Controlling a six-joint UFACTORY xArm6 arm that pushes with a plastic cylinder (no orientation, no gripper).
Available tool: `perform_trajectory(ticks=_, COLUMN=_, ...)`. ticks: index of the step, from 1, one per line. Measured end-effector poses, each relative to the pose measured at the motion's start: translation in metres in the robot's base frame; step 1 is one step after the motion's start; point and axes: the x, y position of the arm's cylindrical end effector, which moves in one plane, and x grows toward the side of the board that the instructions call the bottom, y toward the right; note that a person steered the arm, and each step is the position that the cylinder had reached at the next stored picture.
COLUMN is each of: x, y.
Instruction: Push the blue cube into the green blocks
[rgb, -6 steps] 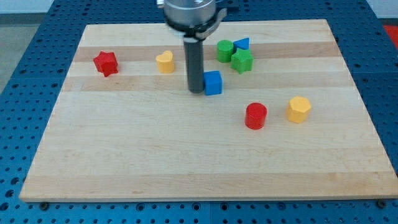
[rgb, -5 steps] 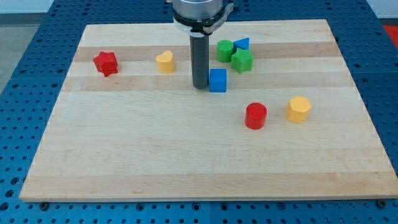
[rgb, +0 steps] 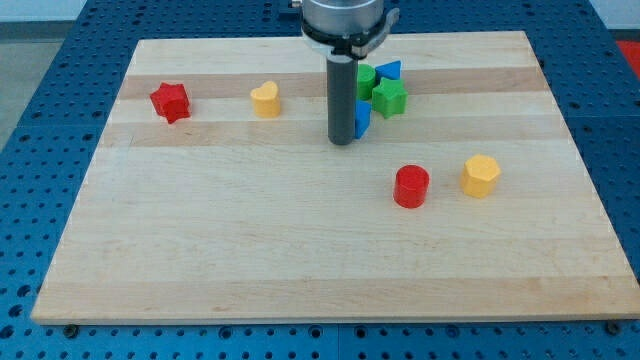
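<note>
My tip (rgb: 342, 141) stands on the board just left of the blue cube (rgb: 363, 119) and touches it; the rod hides most of the cube. The cube sits right below and left of the green star-shaped block (rgb: 390, 97), close to or touching it. The green cylinder (rgb: 367, 77) is partly hidden behind the rod, just above the cube. A blue triangular block (rgb: 390, 70) lies at the top right of the green pair.
A red star block (rgb: 171, 101) and a yellow heart-shaped block (rgb: 265, 99) lie to the view's left. A red cylinder (rgb: 411, 186) and a yellow hexagonal block (rgb: 481, 175) lie at lower right. The wooden board (rgb: 300, 250) ends at blue perforated table.
My tip has moved right and slightly up, pushing the blue cube up and right toward the green blocks. The other blocks have not moved.
</note>
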Motion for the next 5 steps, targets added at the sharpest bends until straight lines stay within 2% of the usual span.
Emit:
perform_trajectory(ticks=2, x=0.000, y=0.001)
perform_trajectory(ticks=3, x=-0.016, y=0.010)
perform_trajectory(ticks=5, x=-0.016, y=-0.033)
